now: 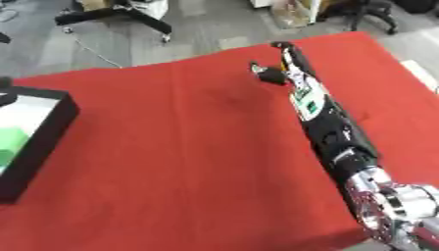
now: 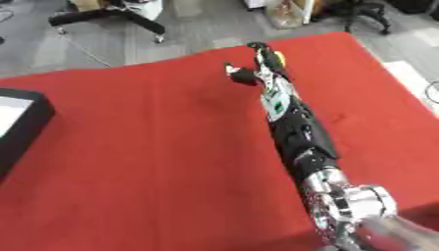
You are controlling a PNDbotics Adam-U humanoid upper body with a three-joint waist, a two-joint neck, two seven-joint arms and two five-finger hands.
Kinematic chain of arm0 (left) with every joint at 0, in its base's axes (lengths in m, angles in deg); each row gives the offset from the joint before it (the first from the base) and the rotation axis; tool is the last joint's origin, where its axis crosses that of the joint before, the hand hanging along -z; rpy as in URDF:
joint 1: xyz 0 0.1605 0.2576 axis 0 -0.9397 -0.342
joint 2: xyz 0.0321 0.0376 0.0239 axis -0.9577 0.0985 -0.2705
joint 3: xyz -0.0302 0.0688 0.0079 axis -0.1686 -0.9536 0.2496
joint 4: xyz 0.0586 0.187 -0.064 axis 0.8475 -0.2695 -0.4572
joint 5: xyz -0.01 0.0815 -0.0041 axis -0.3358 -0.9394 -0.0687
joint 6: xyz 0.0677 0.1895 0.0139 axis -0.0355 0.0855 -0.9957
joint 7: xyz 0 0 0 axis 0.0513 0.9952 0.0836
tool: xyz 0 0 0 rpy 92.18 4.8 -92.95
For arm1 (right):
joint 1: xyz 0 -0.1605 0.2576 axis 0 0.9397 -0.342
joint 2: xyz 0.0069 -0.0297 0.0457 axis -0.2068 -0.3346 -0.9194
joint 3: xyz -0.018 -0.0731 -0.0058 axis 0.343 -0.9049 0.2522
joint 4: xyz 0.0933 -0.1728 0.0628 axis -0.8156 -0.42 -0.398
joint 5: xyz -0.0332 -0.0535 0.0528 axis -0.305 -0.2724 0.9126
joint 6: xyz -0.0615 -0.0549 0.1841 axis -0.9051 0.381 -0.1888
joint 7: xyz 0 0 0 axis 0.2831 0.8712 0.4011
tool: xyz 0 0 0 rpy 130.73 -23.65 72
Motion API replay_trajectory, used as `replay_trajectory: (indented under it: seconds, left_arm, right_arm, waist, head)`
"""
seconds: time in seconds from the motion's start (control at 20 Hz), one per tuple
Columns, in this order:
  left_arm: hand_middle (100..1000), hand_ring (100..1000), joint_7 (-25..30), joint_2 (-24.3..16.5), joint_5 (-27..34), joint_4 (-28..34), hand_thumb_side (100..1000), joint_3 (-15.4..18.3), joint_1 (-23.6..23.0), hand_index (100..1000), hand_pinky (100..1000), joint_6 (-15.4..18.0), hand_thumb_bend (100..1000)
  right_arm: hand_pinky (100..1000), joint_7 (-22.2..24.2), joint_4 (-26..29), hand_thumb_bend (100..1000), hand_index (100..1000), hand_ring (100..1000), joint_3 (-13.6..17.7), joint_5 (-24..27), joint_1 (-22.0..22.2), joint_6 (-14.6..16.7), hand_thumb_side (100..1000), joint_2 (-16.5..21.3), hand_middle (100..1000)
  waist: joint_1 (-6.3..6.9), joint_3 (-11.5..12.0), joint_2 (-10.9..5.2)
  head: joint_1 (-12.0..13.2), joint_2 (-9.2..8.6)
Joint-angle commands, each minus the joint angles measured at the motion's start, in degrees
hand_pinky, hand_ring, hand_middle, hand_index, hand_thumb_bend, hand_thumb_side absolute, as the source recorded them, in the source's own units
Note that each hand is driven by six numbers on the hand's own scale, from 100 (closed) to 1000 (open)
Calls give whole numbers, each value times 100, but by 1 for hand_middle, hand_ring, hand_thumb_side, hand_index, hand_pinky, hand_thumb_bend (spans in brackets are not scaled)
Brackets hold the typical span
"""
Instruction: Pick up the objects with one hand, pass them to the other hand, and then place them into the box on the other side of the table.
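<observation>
Both hands of mine show, the left only by its fingertips at the left edge, my right hand stretched to the far middle of the red tablecloth; whether its fingers hold anything I cannot tell. A small yellow object is visible by my fingers. A black box at the left edge holds something green. Reaching this far, I could snag and wrinkle the cloth. Beyond lies grey floor with an office-chair base.
</observation>
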Motion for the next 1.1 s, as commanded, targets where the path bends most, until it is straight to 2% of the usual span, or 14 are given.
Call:
replay_trajectory:
  seconds: [0.05, 0.4, 0.55, 0.85, 1.1]
  left_arm:
    - [816, 786, 36, 10, -71, 110, 731, -15, 32, 813, 771, -11, 535]
    - [815, 785, 98, 37, -134, 110, 737, -49, 12, 800, 771, -24, 528]
    - [813, 785, 122, 50, -137, 110, 737, -64, 11, 797, 771, -24, 527]
    - [810, 783, 151, 57, -129, 110, 739, -73, 3, 793, 771, -22, 525]
    - [808, 782, 165, 63, -126, 110, 739, -90, 2, 790, 771, -27, 523]
  right_arm:
    - [879, -293, -92, 332, 916, 934, 104, -225, -163, -292, 461, 224, 937]
    - [872, -944, -509, 295, 889, 921, 2, 2, -121, -943, 400, 313, 897]
    - [866, -1157, -746, 243, 850, 907, -178, 259, -98, -1131, 318, 285, 856]
    - [859, -1339, -1092, 183, 786, 888, -408, 808, -30, -1018, 230, 289, 798]
    - [855, -1607, -1261, 181, 782, 881, -556, 1075, -41, -928, 223, 323, 795]
  waist:
    - [14, 6, -38]
    - [7, -2, -24]
    - [8, 1, -19]
    - [4, 13, -11]
    - [-1, 28, -5]
  head:
    - [-4, -13]
    - [53, -13]
    - [81, -13]
    - [85, -13]
    - [57, -13]
